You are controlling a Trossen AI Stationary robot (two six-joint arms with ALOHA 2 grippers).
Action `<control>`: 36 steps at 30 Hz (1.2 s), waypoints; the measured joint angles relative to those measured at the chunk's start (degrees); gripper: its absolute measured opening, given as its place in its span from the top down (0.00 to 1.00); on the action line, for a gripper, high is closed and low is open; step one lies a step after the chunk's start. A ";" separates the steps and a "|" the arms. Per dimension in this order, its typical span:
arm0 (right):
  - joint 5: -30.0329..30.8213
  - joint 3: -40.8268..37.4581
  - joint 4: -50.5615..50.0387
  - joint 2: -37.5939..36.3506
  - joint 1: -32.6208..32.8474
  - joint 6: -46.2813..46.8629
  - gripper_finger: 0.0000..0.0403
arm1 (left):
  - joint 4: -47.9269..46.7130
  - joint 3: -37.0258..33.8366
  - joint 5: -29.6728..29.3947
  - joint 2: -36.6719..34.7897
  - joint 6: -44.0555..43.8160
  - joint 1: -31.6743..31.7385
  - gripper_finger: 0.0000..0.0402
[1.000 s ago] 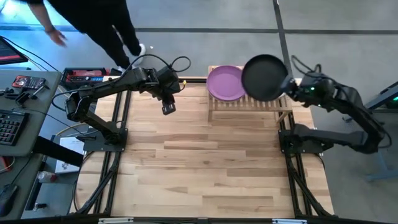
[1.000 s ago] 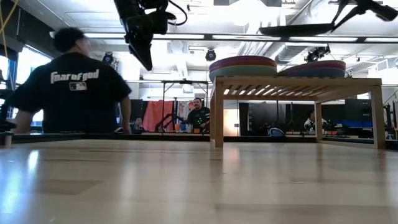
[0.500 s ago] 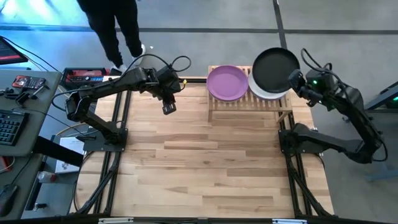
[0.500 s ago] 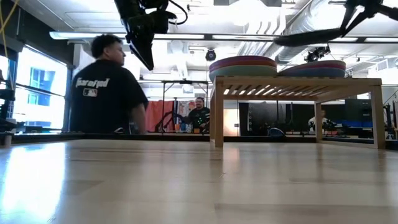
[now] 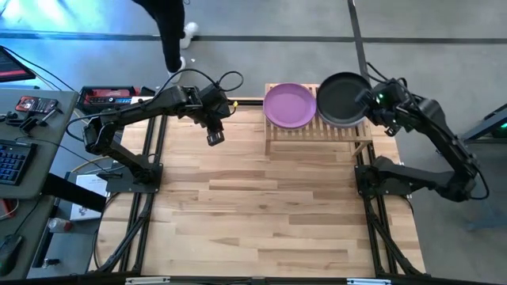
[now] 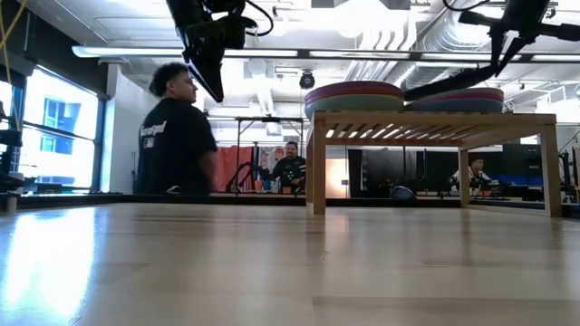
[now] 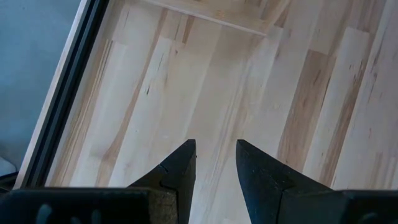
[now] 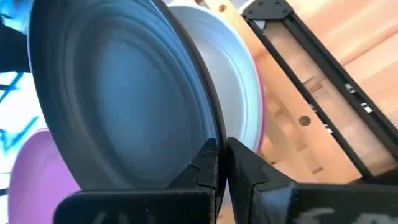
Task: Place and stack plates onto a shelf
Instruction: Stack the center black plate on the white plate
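Note:
My right gripper [image 5: 367, 105] is shut on the black plate [image 5: 342, 99] above the right half of the bamboo shelf [image 5: 317, 131]. In the low view the black plate [image 6: 451, 83] is tilted over the right stack [image 6: 467, 96]. An off-white plate [image 8: 239, 81] tops that stack, with a pink rim [image 8: 265, 118] below it. A purple plate [image 5: 289, 104] tops the left stack [image 6: 353, 91]. My left gripper [image 5: 215, 137] hangs empty over the table's far left with a narrow gap between its fingers [image 7: 180, 168]. My right gripper pinches the black plate's rim [image 8: 210, 134] on the plate's right edge, with one finger on the upper face and one on the underside. The fingers come from the table's right, slanting down. The plate tilts with its left edge [image 6: 410, 97] lowest, near the stack; I cannot tell whether it touches.
A person [image 6: 172, 136] stands beyond the table's far edge on the left. Bare wooden tabletop [image 5: 261, 206] lies in front of the shelf. A side desk with tools [image 5: 32, 111] stands off the table's left edge.
My right gripper has gone down toward the right stack with the black plate. The plate was level and high and now tilts with its left edge low, just above the off-white plate. The person behind the table has walked toward the right.

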 joint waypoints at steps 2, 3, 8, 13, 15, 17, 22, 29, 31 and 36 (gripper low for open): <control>-0.30 0.00 -0.55 0.65 -0.40 -0.27 1.00 | 0.00 0.00 0.00 0.00 0.00 0.01 0.75; -0.36 0.00 -0.80 0.97 -0.60 -0.69 1.00 | 0.00 0.00 0.00 0.00 0.00 0.00 0.75; -0.77 0.00 -1.04 2.20 -1.47 -1.47 1.00 | 0.00 0.00 0.00 0.00 0.00 0.00 0.75; 0.02 0.00 -1.00 2.61 -1.48 -2.69 1.00 | 0.00 0.00 -0.01 0.00 -0.02 0.01 0.75; 0.57 0.00 -1.04 2.61 -1.48 -3.01 1.00 | 0.00 0.00 0.00 0.00 -0.12 0.01 0.75; 1.49 0.00 -1.06 2.63 -1.46 -3.05 1.00 | 0.00 0.00 0.00 0.00 -0.13 0.01 0.75; 1.89 0.00 -0.98 2.63 -1.46 -4.31 0.97 | 0.00 0.00 0.00 0.00 -0.11 0.02 0.75; 2.91 0.00 -0.93 2.61 -1.46 -4.56 0.84 | 0.02 0.00 -0.01 0.00 -0.11 0.02 0.75; 2.30 0.00 -0.74 2.35 -1.46 -5.75 0.80 | 0.02 0.00 0.00 0.00 -0.11 0.02 0.75; 0.37 0.00 -0.29 0.26 -1.46 -8.58 0.75 | 0.02 0.00 0.00 0.00 -0.72 0.00 0.75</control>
